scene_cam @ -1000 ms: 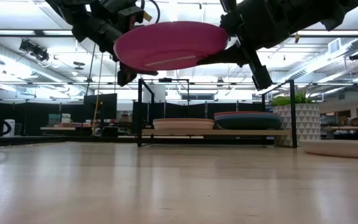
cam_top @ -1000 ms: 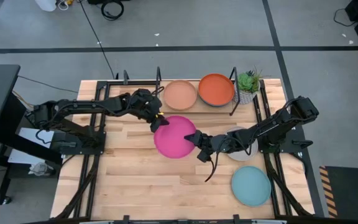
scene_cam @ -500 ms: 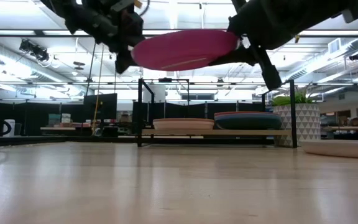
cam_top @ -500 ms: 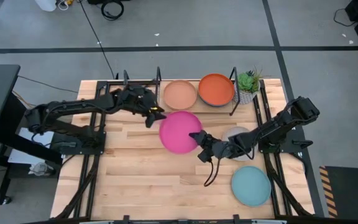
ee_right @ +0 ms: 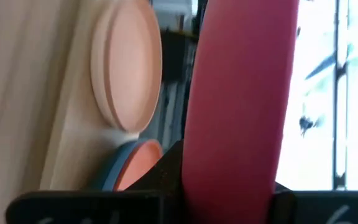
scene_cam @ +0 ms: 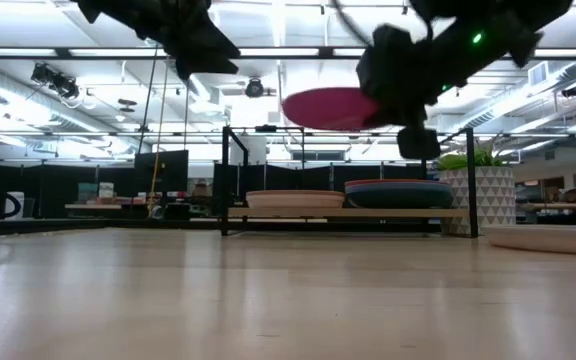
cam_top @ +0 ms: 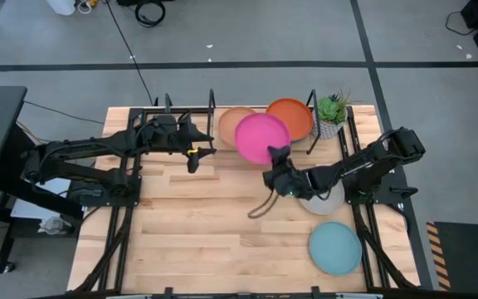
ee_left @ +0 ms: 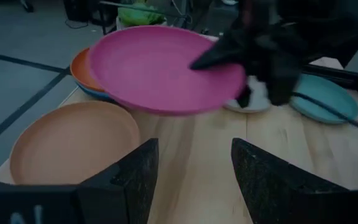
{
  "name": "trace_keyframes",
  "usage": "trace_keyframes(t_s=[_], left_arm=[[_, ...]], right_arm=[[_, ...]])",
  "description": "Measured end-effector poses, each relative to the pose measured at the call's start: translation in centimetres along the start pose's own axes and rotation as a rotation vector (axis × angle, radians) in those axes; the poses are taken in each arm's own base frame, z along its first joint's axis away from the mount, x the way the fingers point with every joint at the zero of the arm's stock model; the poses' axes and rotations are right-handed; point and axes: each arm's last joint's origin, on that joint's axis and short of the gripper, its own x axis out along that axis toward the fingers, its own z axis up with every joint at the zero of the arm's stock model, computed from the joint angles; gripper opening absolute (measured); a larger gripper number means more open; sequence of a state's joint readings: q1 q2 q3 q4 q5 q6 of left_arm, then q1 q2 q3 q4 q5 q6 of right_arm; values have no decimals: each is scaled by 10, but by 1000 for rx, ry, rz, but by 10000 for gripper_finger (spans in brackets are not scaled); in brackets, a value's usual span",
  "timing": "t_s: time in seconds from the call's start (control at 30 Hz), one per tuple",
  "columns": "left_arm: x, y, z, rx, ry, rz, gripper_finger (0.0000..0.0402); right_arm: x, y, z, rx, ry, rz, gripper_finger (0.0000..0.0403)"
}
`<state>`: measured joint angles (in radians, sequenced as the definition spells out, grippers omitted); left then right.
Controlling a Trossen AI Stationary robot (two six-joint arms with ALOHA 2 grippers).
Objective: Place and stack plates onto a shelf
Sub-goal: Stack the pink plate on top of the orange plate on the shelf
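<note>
The magenta plate hangs in the air over the front of the shelf, between the tan plate and the orange plate. My right gripper is shut on the magenta plate. The tan plate lies flat on the shelf's wood base, and the orange plate lies on a blue plate there. My left gripper is open with nothing between its fingers, left of the magenta plate; its wrist view shows that plate ahead of it. My right gripper pinches the magenta plate's rim between its two fingers, on the side toward the table's near right. The fingers come about level from the near right. The plate is lifted clear above the shelf's plates, close to level.
A small potted plant stands at the shelf's right end. A pale plate lies on the table under my right arm, and a light teal plate lies near the near right corner. Bare wood stretches across the table's near left.
My left gripper has let go of the magenta plate's left rim, opened and drawn back toward the table's left and far edge. My right gripper has carried the plate from the table's middle toward the far edge, to above the shelf, still clear of everything.
</note>
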<state>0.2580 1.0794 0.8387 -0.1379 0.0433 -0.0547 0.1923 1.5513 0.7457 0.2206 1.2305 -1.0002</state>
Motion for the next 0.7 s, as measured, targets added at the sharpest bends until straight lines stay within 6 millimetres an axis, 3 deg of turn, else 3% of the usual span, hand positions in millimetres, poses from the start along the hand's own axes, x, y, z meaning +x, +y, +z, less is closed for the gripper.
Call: trace_keyframes(t_s=[0.37,0.7], left_arm=[[-8,-1,-5,14,55,4,208],[-8,-1,-9,-10,104,8,208]], right_arm=[[53,5,-38,182,196,113,61],[79,4,-69,351,363,264,63]])
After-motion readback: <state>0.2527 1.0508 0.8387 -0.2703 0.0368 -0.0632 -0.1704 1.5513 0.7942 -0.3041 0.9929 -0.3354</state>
